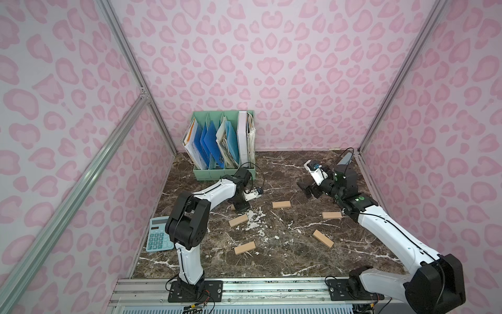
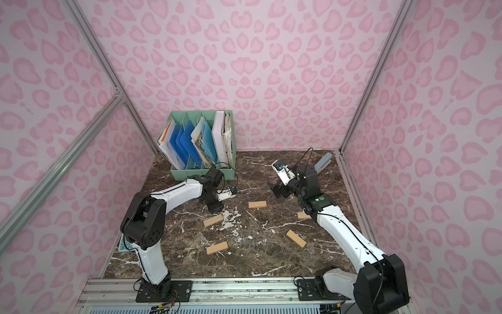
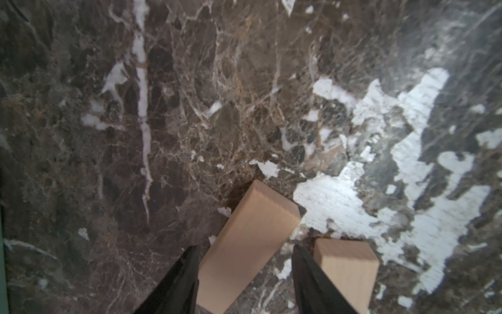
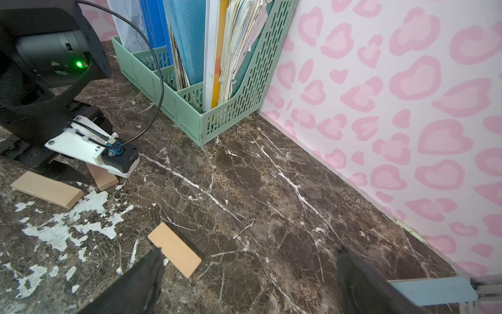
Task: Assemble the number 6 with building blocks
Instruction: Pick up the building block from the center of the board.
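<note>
Brown marble-patterned tabletop (image 1: 285, 261) is recorded as the work surface. At the left gripper (image 3: 244, 246), the fingers (image 3: 176, 280) are drawn part-way in on one building block (image 3: 252, 225). It lies on the surface, not yet held, so a grasp is judged to be under way. A second block (image 3: 345, 269) lies just beside it, apart. The right gripper (image 4: 250, 250) is spread wide and empty, presumably held aside to leave room, and a third block (image 4: 175, 254) lies near one finger. The remaining blocks (image 1: 323, 238) are scattered well apart, and no number 6 is formed yet.
</note>
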You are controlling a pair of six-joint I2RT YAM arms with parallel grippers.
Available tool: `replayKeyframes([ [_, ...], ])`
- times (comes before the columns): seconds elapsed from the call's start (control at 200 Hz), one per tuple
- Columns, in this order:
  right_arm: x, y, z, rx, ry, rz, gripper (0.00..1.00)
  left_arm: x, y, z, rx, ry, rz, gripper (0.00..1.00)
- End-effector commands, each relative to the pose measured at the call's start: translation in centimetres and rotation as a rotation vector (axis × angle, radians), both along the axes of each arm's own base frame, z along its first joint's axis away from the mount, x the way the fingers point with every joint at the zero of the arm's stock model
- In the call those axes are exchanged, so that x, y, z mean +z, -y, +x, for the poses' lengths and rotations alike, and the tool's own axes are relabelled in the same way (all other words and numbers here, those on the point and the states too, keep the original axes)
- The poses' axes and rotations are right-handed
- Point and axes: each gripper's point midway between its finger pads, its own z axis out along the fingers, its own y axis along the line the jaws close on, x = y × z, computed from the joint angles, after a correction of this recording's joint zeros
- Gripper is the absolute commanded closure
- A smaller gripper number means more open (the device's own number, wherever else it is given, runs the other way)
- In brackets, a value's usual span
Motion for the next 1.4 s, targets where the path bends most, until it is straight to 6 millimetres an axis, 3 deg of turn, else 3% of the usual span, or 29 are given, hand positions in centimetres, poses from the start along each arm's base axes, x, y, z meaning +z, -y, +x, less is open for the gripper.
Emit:
replayKeyframes([
  [0.0, 0.1, 0.1, 0.4, -0.008, 0.013, -0.014, 0.00, 0.0, -0.1, 0.4, -0.006, 0.001, -0.005, 0.41],
  [0.43, 0.3, -0.2, 1.6, -0.006, 0.017, -0.040, 0.00, -1.9, -0.3, -0.8, 0.010, -0.098, -0.033, 0.46],
  [0.485, 0.4, -0.1, 1.6, -0.010, 0.020, -0.043, 0.00, -2.1, -0.4, -0.9, 0.012, -0.110, -0.033, 0.52],
  [0.58, 0.5, 0.0, 1.6, -0.013, 0.021, -0.041, 0.00, -2.0, -0.4, -1.0, 0.020, -0.119, -0.034, 0.76],
  [0.735, 0.4, 0.1, 1.6, -0.017, 0.020, -0.043, 0.00, -1.5, -0.4, -0.8, 0.051, -0.104, -0.039, 0.89],
  [0.81, 0.6, 0.1, 1.6, -0.016, 0.024, -0.042, 0.00, -0.7, -0.3, 0.0, 0.096, -0.072, -0.044, 0.90],
  [0.89, 1.0, 0.1, 1.6, -0.018, 0.032, -0.037, 0.00, 0.7, -1.0, 2.5, 0.189, 0.028, -0.016, 0.97],
  [1.005, 1.4, 0.1, 1.8, -0.030, 0.036, -0.023, 0.00, 5.0, -1.0, 6.4, 0.356, 0.165, -0.038, 0.96],
  [1.11, 1.6, 0.5, 2.3, -0.062, 0.017, -0.016, 0.00, 8.4, -0.9, 8.2, 0.478, 0.231, -0.081, 1.00],
  [1.275, 2.2, 1.9, 2.3, -0.115, -0.007, 0.010, 0.00, 11.0, -0.1, 7.4, 0.664, 0.166, -0.165, 1.00],
  [1.395, 2.4, 2.8, 1.5, -0.136, 0.007, 0.020, 0.00, 10.3, 1.3, 4.0, 0.845, -0.084, -0.131, 1.00],
])
